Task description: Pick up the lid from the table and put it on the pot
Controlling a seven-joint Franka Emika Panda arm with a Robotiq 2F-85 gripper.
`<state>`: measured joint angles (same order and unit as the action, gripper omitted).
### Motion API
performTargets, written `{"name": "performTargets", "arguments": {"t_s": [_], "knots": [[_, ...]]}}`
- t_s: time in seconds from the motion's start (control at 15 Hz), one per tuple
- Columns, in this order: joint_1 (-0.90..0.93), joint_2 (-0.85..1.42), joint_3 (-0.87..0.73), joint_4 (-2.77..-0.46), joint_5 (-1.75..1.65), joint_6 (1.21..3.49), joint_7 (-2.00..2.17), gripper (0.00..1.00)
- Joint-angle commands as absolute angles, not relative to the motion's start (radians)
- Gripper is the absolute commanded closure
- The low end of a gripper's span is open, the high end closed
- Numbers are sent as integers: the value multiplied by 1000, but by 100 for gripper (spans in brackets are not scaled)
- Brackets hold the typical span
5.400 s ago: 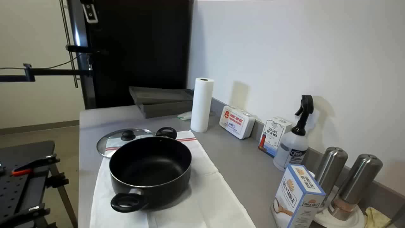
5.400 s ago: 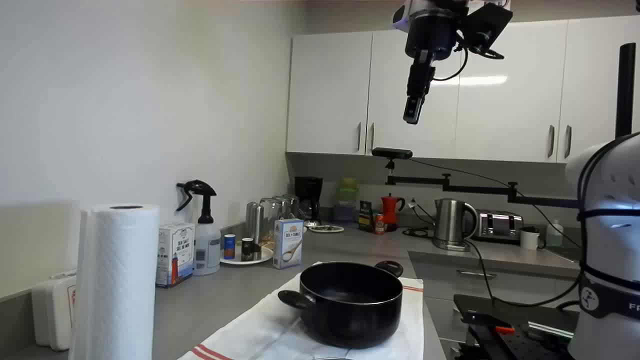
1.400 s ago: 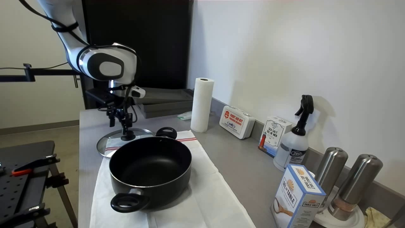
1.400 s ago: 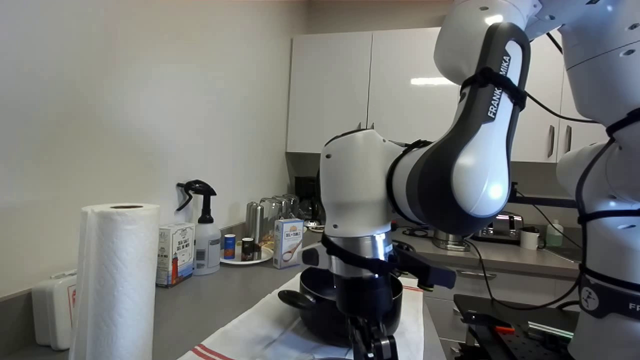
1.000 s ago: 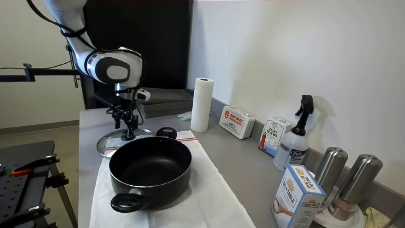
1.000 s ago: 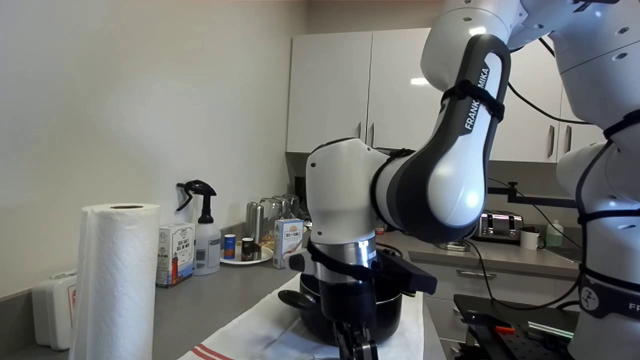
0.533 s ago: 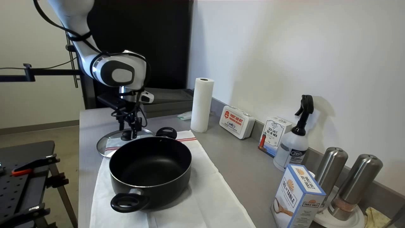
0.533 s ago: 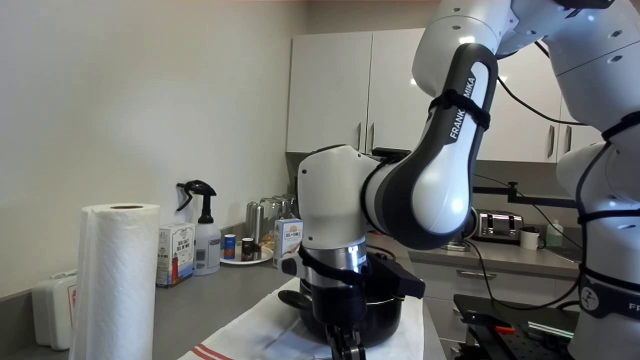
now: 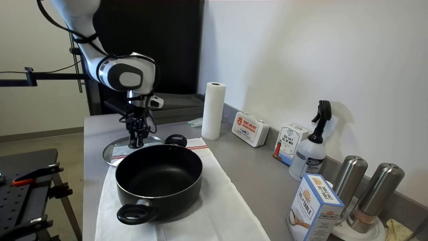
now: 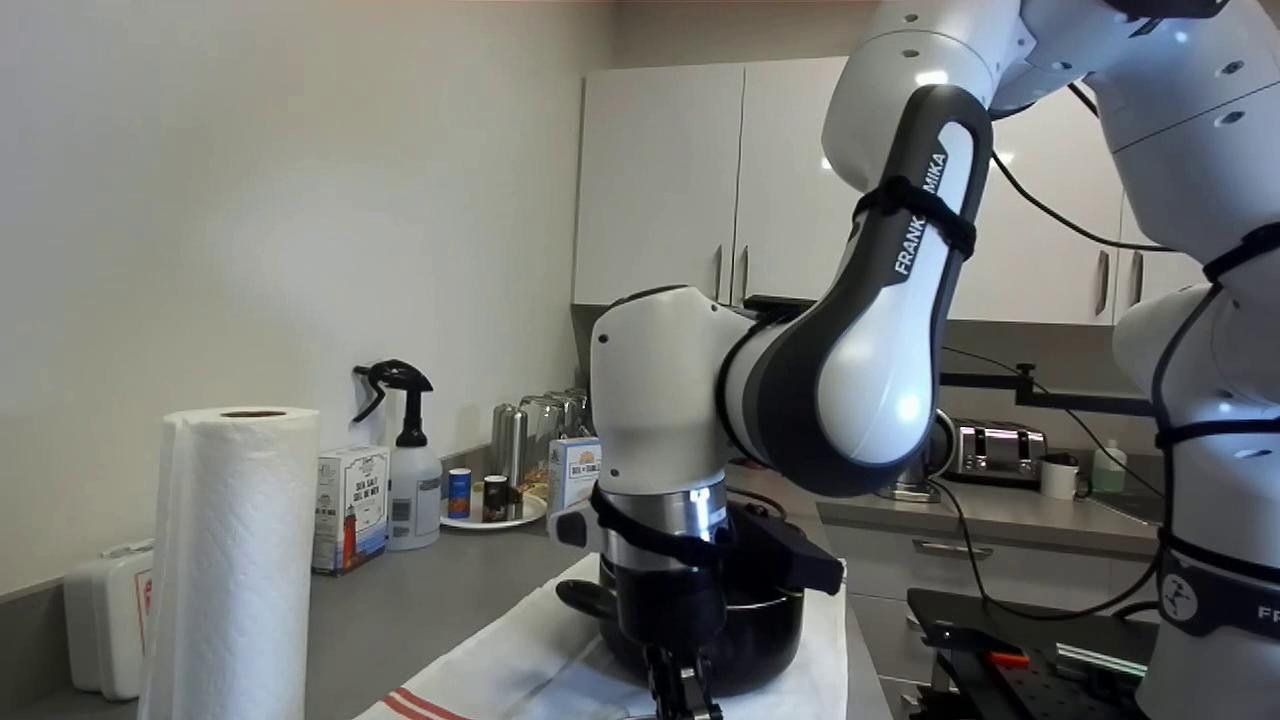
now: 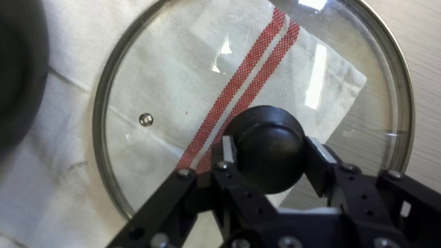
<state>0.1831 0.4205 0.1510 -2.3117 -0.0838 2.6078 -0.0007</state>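
Note:
The see-through lid (image 11: 165, 86) with its metal rim lies flat, partly on the white cloth (image 9: 214, 214) and partly on the bare grey table (image 9: 240, 167). In the wrist view my gripper (image 11: 272, 151) is shut on the lid's dark knob (image 11: 272, 151), with a finger pressed to each side. An exterior view shows the gripper (image 9: 136, 142) pointing down over the lid (image 9: 113, 150), whose near part the pot hides. The black pot (image 9: 174, 204) stands uncovered on the cloth beside the lid. Elsewhere the arm covers much of the pot (image 10: 765, 640).
One pot handle (image 9: 176, 140) sticks out close to the lid. A paper towel roll (image 9: 214, 110), first aid kit (image 9: 250, 129), spray bottle (image 9: 307, 157) and salt box (image 9: 314, 207) line the wall side. Grey trays (image 9: 177, 113) sit behind the arm.
The arm has come into the scene and down over the lid. During the last half second the jaws have closed on the knob; the pot has stayed put.

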Motion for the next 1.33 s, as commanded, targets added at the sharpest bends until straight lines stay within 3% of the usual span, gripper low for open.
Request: {"name": "performTargets", "arguments": {"t_s": [0.0, 0.53, 1.27], "knots": [[183, 416, 150, -2309, -88, 2616, -22, 75], [204, 284, 178, -2375, -94, 2571, -26, 75], [217, -24, 218, -2426, -86, 2337, -7, 75]]}}
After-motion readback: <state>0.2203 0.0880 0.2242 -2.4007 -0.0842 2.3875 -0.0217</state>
